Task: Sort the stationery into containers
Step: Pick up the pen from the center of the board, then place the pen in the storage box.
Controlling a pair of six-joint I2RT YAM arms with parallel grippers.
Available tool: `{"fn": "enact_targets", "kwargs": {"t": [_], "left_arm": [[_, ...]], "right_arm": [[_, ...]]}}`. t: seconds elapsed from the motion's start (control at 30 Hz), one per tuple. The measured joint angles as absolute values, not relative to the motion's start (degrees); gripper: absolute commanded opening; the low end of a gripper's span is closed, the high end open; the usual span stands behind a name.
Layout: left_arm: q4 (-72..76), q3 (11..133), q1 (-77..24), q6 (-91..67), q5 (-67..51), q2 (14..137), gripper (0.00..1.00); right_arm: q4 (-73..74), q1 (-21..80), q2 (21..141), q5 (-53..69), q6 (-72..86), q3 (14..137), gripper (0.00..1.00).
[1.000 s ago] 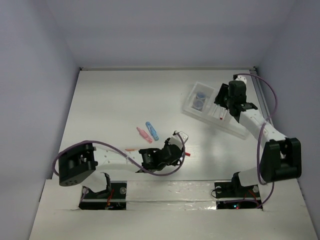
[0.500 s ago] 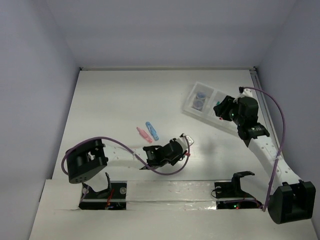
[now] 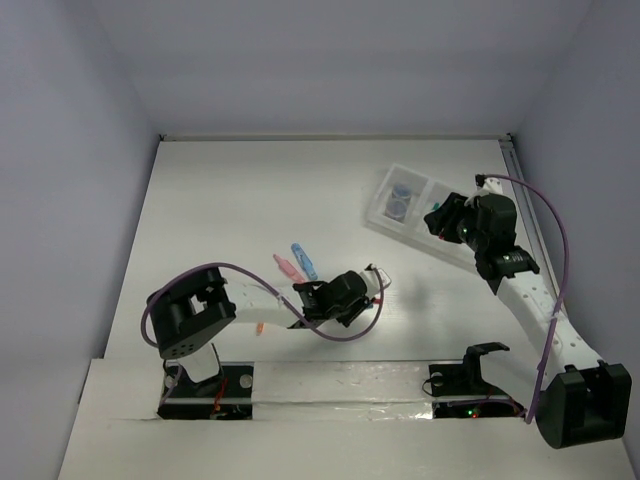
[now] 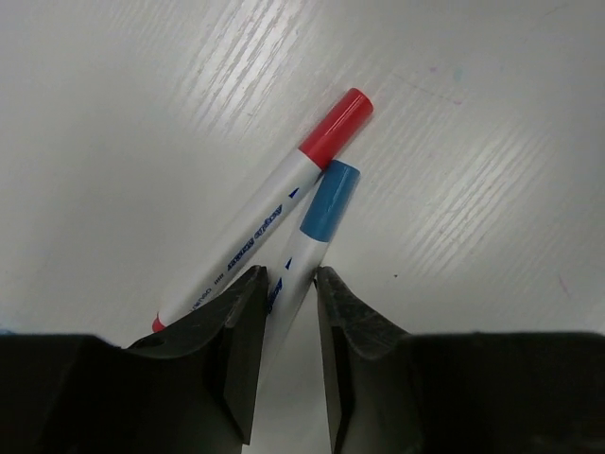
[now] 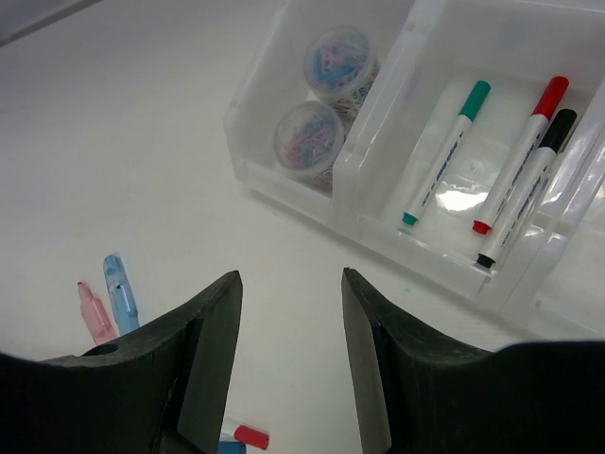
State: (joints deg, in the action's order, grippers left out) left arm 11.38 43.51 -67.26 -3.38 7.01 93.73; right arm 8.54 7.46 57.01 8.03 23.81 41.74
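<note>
In the left wrist view a red-capped pen (image 4: 284,203) and a blue-capped pen (image 4: 317,222) lie side by side on the white table. My left gripper (image 4: 285,284) is low over them, its jaws narrowed around the blue-capped pen's barrel. It also shows in the top view (image 3: 362,292). My right gripper (image 5: 288,312) is open and empty, above the translucent tray (image 5: 378,203). Two round tubs of paper clips sit in the tray's left compartment. Teal-, red- and black-capped pens (image 5: 444,151) lie in the middle one.
Short pink (image 3: 288,268) and blue (image 3: 303,260) pieces lie left of my left gripper. A small orange piece (image 3: 260,327) lies near the front edge by the left arm. The tray (image 3: 462,255) is at the right, near the side wall.
My right gripper has drawn back over the tray's pen compartment toward the near side. My left arm has swung and its gripper has settled over the two pens.
</note>
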Motion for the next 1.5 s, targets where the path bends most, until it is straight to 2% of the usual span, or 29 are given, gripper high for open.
{"fn": "enact_targets", "kwargs": {"t": [0.13, 0.3, 0.6, 0.73, 0.93, 1.13, 1.5], "left_arm": [[12.14, 44.05, -67.24, -3.60, 4.69, 94.43, 0.18], [13.08, 44.05, -67.29, -4.71, 2.90, 94.74, 0.00], [12.88, 43.99, -69.54, -7.46, 1.89, 94.06, 0.00], [12.58, 43.51, -70.04, -9.19, 1.13, 89.41, 0.00], [15.57, 45.93, -68.31, -11.49, 0.43, 84.01, 0.00], [17.15, 59.31, -62.52, -12.69, -0.93, 93.38, 0.00], [12.91, 99.79, -57.19, -13.89, -4.47, 124.79, 0.00]], "right_arm": [[8.54, 7.46, 57.01, 8.16, 23.81, 41.74, 0.52], [8.54, 7.46, 57.01, 8.43, 23.83, 41.74, 0.52], [9.32, 7.46, 54.78, 8.86, 23.83, 41.82, 0.55], [11.09, 7.46, 52.29, 9.30, 24.05, 42.44, 0.59], [13.15, 7.46, 46.35, 10.74, 24.99, 45.34, 0.60], [15.03, 7.46, 37.71, 11.44, 26.02, 49.06, 0.61], [17.50, 7.46, 29.98, 14.61, 28.10, 51.62, 0.61]]}}
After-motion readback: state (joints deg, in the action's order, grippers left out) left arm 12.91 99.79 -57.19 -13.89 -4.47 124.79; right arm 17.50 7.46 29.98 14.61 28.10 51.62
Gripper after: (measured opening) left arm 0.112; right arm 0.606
